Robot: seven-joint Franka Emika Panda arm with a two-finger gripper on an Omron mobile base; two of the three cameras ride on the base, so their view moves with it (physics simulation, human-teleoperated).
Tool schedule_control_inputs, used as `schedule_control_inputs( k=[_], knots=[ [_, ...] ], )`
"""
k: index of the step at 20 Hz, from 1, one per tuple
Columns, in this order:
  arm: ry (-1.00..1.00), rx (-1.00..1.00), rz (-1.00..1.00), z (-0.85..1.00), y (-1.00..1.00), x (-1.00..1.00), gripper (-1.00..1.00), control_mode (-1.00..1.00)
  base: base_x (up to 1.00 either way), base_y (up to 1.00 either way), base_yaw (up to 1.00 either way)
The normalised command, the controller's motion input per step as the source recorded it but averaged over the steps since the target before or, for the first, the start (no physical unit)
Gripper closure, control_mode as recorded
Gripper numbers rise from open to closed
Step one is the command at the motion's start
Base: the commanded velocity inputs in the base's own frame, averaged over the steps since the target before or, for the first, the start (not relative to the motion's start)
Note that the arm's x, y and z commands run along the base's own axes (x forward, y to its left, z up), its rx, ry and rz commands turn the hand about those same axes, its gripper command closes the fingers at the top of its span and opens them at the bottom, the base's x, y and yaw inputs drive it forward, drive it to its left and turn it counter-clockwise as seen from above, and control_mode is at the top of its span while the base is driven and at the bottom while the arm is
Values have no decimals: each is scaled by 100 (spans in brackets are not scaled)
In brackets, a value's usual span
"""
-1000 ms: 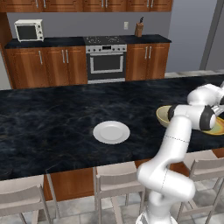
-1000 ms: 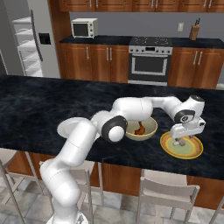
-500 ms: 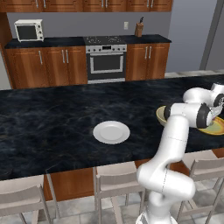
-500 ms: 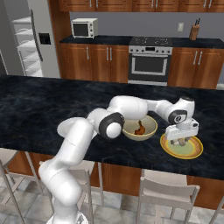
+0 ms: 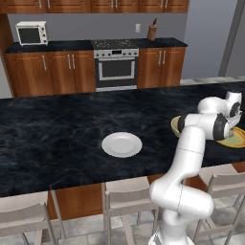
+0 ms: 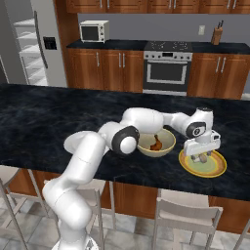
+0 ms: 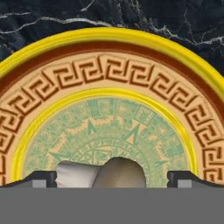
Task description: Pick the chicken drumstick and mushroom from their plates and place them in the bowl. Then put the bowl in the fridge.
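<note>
Mushroom point(image 7: 109, 173) lies between the open gripper point(image 7: 112, 178) fingertips

Setting identified as a home kitchen, rendered; wooden cabinets point(image 5: 52, 72) are seen along the back wall, with a steel oven point(image 5: 116, 67) set between them under a stovetop; a microwave point(image 6: 93, 31) and a knife block point(image 5: 152, 31) stand on the rear counter; a grey fridge point(image 6: 34, 46) is at the left; a black marble island point(image 5: 57, 134) is fronted by pale chairs point(image 5: 129, 201).

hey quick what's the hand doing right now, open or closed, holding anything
Hand: open, holding nothing; its fingers stand on either side of the mushroom on the patterned plate.
</note>
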Motion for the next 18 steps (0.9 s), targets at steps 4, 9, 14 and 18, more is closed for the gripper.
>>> schedule_control_inputs(
  k=[4, 9, 14, 18],
  knots=[
    [0, -6, -1, -8, -20, 5, -100, -100, 0, 0, 0],
    [0, -3, -1, -13, -18, 5, -100, -100, 0, 0, 0],
    [11, 0, 0, -25, -7, 6, -100, -100, 0, 0, 0],
    [28, 0, 0, -33, 0, 1, 100, -100, 0, 0, 0]
  ],
)
